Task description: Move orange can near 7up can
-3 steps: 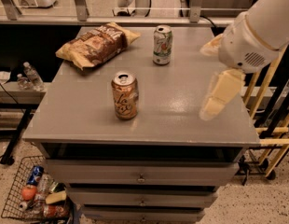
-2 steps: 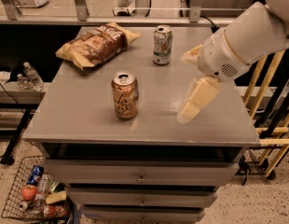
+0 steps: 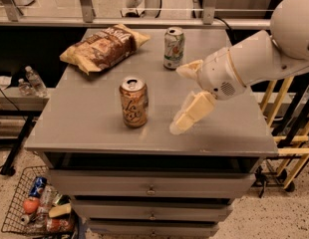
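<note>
The orange can (image 3: 133,102) stands upright near the middle of the grey cabinet top (image 3: 94,128). The 7up can (image 3: 173,48) stands upright farther back, right of centre. My gripper (image 3: 177,99) comes in from the right on a white arm and hovers just above the top, to the right of the orange can and in front of the 7up can. Its two pale fingers are spread apart and hold nothing. One finger (image 3: 193,112) points down-left toward the top, a short gap from the orange can.
A brown chip bag (image 3: 102,47) lies at the back left of the top. Drawers sit below the front edge. A wire basket of items (image 3: 40,208) stands on the floor at lower left. Yellow rails (image 3: 286,143) stand to the right.
My gripper has moved left and forward across the top, from near the right edge toward the orange can. Both cans and the chip bag have stayed put.
</note>
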